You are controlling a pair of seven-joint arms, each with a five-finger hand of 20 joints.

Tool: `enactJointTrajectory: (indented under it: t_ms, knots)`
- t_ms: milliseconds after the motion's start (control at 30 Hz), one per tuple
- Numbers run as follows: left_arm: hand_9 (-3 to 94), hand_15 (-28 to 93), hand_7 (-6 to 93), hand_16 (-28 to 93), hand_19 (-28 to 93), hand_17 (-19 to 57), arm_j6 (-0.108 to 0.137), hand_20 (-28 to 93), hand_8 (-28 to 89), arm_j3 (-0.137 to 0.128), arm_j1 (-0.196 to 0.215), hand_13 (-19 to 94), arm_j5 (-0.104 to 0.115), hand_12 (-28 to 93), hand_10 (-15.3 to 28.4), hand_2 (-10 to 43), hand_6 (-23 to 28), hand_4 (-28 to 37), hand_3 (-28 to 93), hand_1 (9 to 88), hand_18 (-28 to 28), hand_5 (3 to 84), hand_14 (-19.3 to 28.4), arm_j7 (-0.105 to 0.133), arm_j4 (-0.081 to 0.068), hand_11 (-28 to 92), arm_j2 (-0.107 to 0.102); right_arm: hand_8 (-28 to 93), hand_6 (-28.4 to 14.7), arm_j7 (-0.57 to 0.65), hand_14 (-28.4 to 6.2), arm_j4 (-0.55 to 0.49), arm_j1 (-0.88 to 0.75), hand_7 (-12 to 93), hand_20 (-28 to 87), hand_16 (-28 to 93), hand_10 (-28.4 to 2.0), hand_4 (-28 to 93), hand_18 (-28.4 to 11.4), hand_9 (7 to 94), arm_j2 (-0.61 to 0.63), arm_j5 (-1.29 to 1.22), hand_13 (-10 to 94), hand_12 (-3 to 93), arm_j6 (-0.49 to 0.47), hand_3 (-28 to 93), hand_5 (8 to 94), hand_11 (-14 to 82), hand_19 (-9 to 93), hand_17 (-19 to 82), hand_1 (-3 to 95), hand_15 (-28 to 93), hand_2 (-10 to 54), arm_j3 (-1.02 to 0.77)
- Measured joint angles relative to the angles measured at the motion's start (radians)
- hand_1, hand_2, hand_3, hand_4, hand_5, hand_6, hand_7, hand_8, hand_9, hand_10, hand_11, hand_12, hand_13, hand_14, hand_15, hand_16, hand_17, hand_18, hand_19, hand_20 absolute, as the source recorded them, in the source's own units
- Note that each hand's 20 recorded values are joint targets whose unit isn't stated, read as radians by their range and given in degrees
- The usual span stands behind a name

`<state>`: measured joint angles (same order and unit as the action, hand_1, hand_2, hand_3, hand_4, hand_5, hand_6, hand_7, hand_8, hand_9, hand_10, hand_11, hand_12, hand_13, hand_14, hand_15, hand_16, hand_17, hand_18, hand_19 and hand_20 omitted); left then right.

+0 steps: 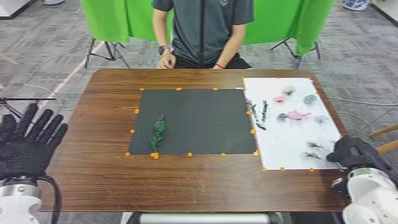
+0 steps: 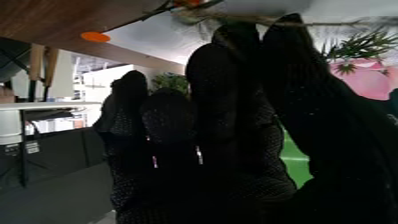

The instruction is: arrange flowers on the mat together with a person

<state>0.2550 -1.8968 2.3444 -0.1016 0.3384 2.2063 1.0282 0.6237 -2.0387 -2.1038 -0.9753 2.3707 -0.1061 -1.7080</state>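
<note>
On the left half of the dark mat lies a green leafy sprig. The white sheet holds thin green stems, a pink flower, pale blooms and small dark sprigs. My right hand is at the sheet's near right corner, beside those dark sprigs. In the right wrist view, my right hand has its fingers mostly closed, with a thin stem by the fingertips and a pink flower beyond the thumb. My left hand is open, off the table's left edge.
The brown table carries both sheets, with orange markers along their edges. A green cloth hangs behind the table. At the right stands a wooden chair part.
</note>
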Motion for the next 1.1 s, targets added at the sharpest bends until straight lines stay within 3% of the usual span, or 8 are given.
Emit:
enactJointTrajectory:
  t_ms: [333,533,833,1100]
  knots:
    - [29.8,18,13.3,-5,24,-4.7,0.000,9,-12,0.001,0.000,22,0.002,4,13.1,12.3,5.9,-28.2,73,28.1,11.5,32.2,13.2,-0.003,0.000,17,-0.001,13,0.4,0.087,-14.8,-0.003,0.003,53,47,54,-10.0,-23,-22.9,70.9,0.001,-0.021,62,57.0,0.060,73,65.5,43.6,85,36,50.6,75,-9.5,0.032]
    - [29.9,19,13.4,-5,24,-4.8,-0.001,9,-12,0.002,-0.001,22,0.011,4,13.2,12.2,6.0,-28.2,73,28.2,11.7,32.6,13.3,-0.006,-0.001,17,-0.002,13,-0.5,0.177,-14.9,-0.030,0.023,53,46,53,-10.3,-22,-23.3,71.6,0.001,-0.224,62,57.6,0.122,74,66.2,42.1,86,36,50.8,76,-9.5,0.033]
    - [30.0,19,13.1,-5,24,-4.7,-0.002,9,-12,0.003,-0.002,22,0.013,4,13.1,12.0,6.0,-28.3,73,28.1,11.7,32.7,13.3,-0.012,-0.003,17,-0.008,14,-0.7,0.152,-15.3,-0.076,0.024,52,45,52,-10.5,-19,-23.8,72.5,0.018,-0.153,62,57.9,0.229,75,67.5,41.7,87,37,49.7,76,-9.5,0.052]
    - [30.3,19,13.3,-5,24,-4.7,-0.002,9,-12,0.002,-0.004,23,0.013,4,13.3,11.9,5.9,-28.3,73,28.0,11.7,32.9,13.5,-0.011,-0.004,17,-0.020,15,-0.8,0.135,-15.3,-0.129,0.097,52,44,52,-10.5,-19,-24.0,72.9,0.035,-0.205,62,58.2,0.215,75,67.8,41.4,87,37,49.6,76,-9.5,0.108]
